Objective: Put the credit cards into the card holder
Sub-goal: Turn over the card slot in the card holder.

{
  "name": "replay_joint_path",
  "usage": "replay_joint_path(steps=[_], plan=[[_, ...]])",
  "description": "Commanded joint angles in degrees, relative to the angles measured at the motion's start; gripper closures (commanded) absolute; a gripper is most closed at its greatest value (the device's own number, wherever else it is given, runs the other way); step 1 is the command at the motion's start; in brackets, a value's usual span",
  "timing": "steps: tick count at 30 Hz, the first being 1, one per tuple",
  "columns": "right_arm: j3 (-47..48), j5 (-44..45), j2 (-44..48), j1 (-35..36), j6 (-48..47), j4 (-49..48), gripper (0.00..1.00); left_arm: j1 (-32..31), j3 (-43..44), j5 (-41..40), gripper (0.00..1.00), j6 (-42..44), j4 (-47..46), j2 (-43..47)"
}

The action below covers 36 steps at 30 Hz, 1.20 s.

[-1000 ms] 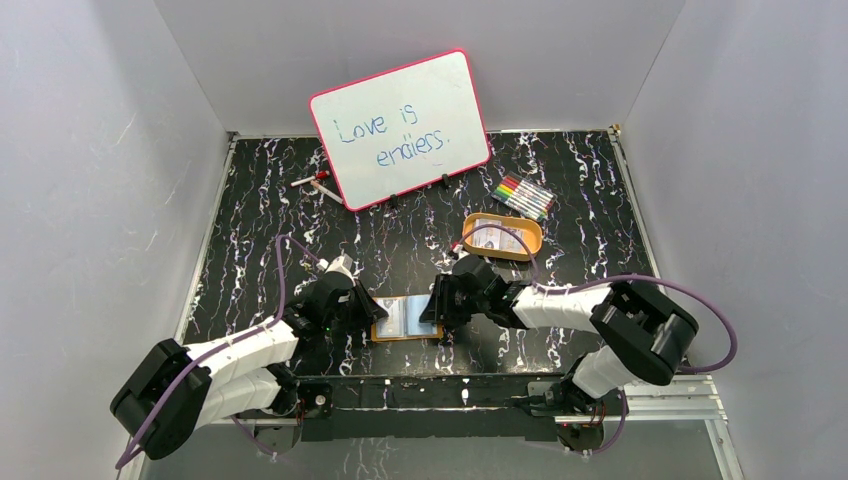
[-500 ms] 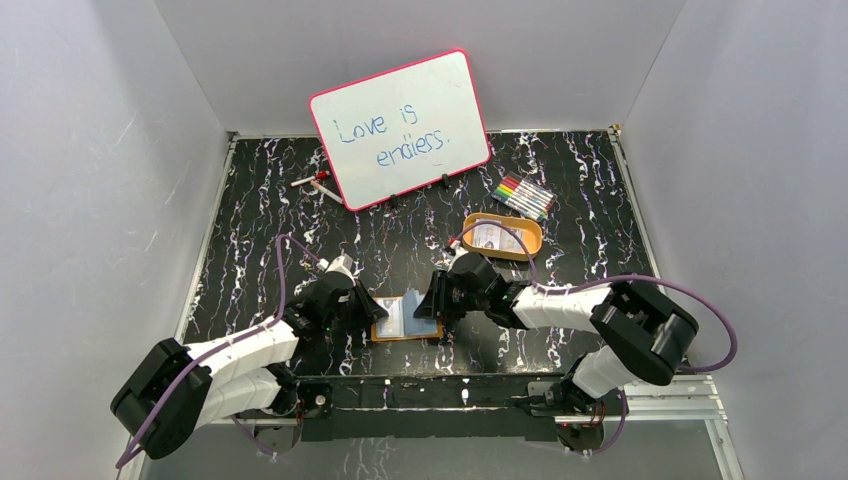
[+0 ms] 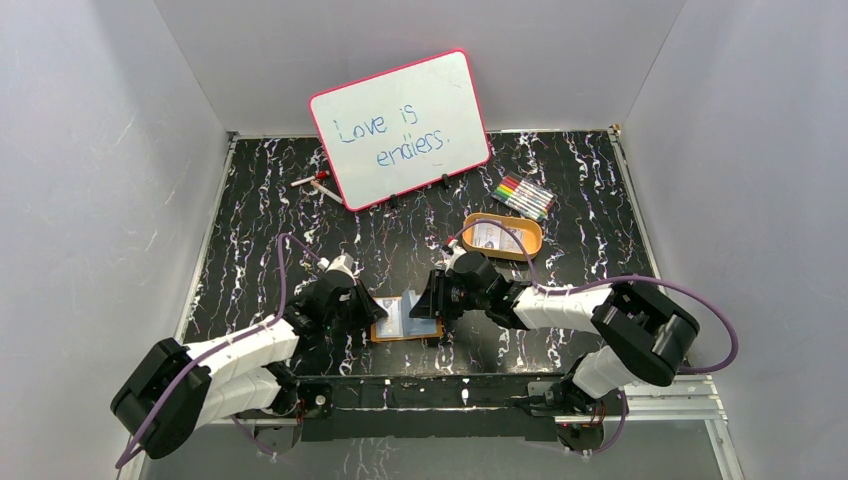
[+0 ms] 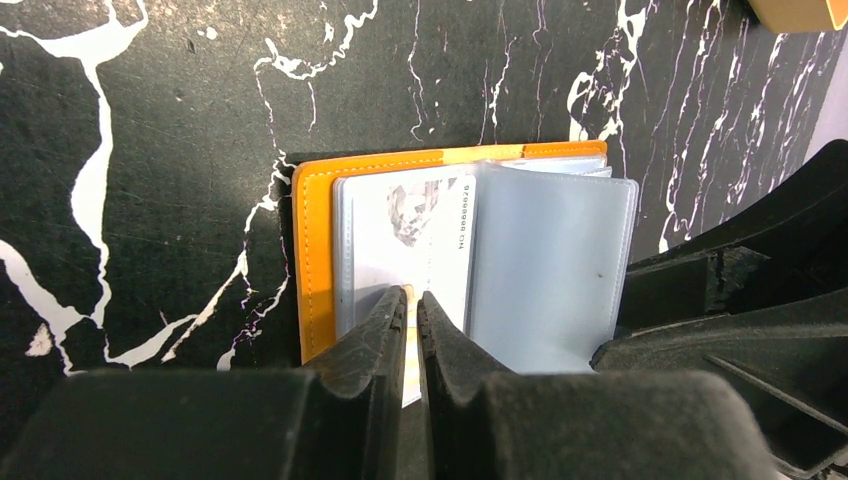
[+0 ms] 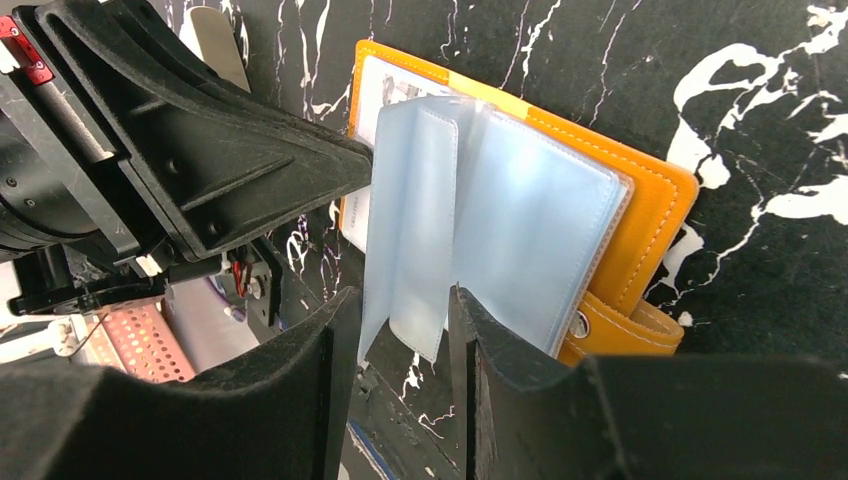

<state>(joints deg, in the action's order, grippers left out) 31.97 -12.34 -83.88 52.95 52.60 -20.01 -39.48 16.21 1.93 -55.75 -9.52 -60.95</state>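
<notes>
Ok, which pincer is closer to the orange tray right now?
Right. The right pincer is at the card holder's right edge, the side toward the orange tray; the left pincer sits at the holder's left edge, farther away.

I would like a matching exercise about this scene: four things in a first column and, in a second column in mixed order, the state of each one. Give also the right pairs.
Column one
1. whiteboard
2. markers
3. card holder
4. left gripper

Column two
A. shut on a pale card
B. open, with clear sleeves showing
C. leaning, with blue writing on it
D. side by side, in many colours

Pairs: 1-C, 2-D, 3-B, 4-A
</notes>
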Motion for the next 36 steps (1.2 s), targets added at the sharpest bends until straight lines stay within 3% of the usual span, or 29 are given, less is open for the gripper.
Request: replay_joint_path(steps=[1,14,28,36], plan=[[0.2,-1.4,0.7,-0.1,-0.4,-3.5,0.55,-0.1,2.7,-0.6,0.92,1.9,3.5,-0.1],[1.4,-2.7,-0.7,-0.1,-0.7,-3.8,0.54,-0.1,6.0,7.2,0.91,3.5,-2.8,-8.6],[-1.1,-1.5,5.3,-1.5,-0.8,-4.0,0.52,-0.1,4.8,5.6,0.92,3.3,-4.1,-11.4],[1.2,-3.1,3.1,-1.7,-2.1,-2.6,0.53,-0.1,4.4,5.6,0.92,2.9,-4.4,-11.1]])
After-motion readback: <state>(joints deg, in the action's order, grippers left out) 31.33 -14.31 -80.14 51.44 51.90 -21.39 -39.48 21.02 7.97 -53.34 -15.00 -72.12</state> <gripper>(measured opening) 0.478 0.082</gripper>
